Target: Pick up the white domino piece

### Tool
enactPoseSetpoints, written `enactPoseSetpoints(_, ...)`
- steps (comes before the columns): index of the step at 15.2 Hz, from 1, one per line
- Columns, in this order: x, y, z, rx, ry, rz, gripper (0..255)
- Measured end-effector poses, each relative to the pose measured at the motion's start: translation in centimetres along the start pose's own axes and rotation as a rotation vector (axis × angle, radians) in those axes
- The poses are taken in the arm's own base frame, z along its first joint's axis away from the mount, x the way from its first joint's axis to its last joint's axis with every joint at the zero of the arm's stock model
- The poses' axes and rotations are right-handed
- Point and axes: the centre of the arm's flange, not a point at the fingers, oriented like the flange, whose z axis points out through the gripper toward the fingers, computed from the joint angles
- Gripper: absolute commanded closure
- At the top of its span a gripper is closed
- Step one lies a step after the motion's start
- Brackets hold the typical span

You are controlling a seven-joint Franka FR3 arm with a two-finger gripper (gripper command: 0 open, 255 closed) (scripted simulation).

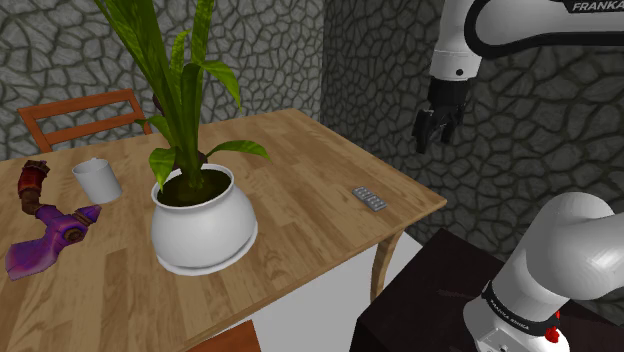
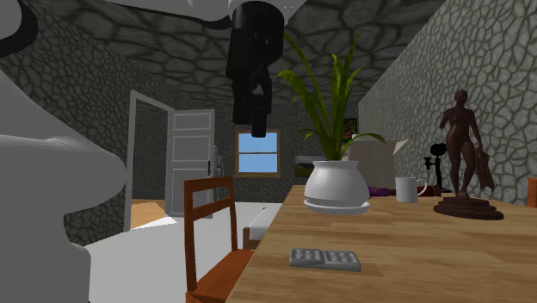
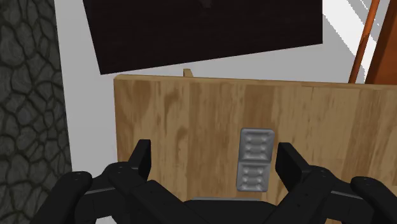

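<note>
Hovering in the air off the wooden tabletop's [image 1: 300,160] edge, the black claw [image 1: 432,135] points downward with its two fingers spread wide and nothing between them in its hold. The domino piece [image 1: 369,198], drawn grey with dimpled halves, lies flat on the tabletop close to the near corner. In the shoulder view it sits between 7 and 8 o'clock from the claw and well below it. In the second exterior view the claw [image 2: 256,127] hangs high, and the domino piece [image 2: 324,258] rests at about 5 o'clock from it. Along the wrist view, the domino piece [image 3: 255,159] shows in the gap of the claw [image 3: 214,153], nearer one finger, untouched. A white potted plant [image 1: 200,225] stands at 9 o'clock from the domino in the shoulder view, well apart.
</note>
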Motion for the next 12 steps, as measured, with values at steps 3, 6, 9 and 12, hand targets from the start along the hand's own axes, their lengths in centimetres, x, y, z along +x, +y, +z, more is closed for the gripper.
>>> enactPoseSetpoints(3,0.6,-0.6,1.3,0.001,0.003,0.000,0)
enactPoseSetpoints(6,2.5,-2.1,4.1,0.004,0.010,0.002,0)
enactPoseSetpoints(9,4.4,-3.7,7.2,0.009,0.021,0.002,0)
enactPoseSetpoints(12,6.4,-5.4,10.0,0.012,0.030,0.004,0)
